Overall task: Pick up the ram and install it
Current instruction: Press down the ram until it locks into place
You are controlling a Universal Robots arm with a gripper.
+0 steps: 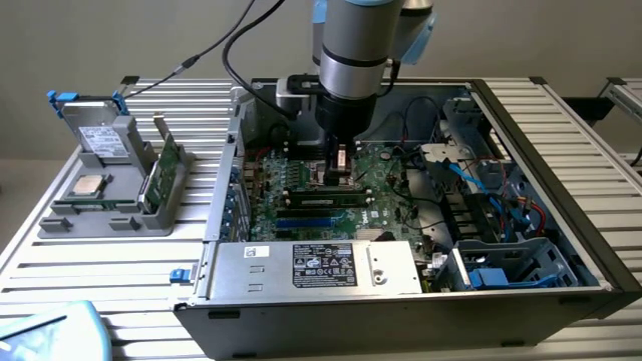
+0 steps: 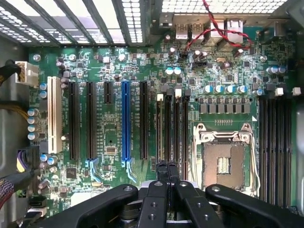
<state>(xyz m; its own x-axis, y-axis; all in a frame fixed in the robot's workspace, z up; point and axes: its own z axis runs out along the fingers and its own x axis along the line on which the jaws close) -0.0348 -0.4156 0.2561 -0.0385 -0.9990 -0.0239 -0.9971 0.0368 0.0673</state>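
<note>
**Exterior view**
- Arm: we list one arm reaching straight down into the open computer case, which lies on a slatted table.
- Gripper: fingers pressed together, nothing between them. It hangs low over the motherboard.
- The ram: a long, thin green stick with a row of black chips along its face. We find it standing on edge in a memory slot near the board's middle.
- Long axis: it runs across the exterior view from left to right, parallel to the blue slot nearer the camera.
- Relation: the ram lies just on the camera's side of the fingertips. The tips sit close above the right half of its length. Whether they touch its top edge we cannot tell. We judge it placed, but cannot tell if it is fully seated.
- Grey tray, at the exterior view's left: it holds a second green board on edge, a square silver chip and a boxy drive.

**Wrist view**
- Gripper: the two dark fingers meet tip to tip, clenched on nothing.
- Memory slots: a group of dark slots beside the empty processor socket. Their length runs straight away from the fingertips, so the clenched fingers are aligned along them.
- Which slot carries the ram we cannot tell here.
</note>
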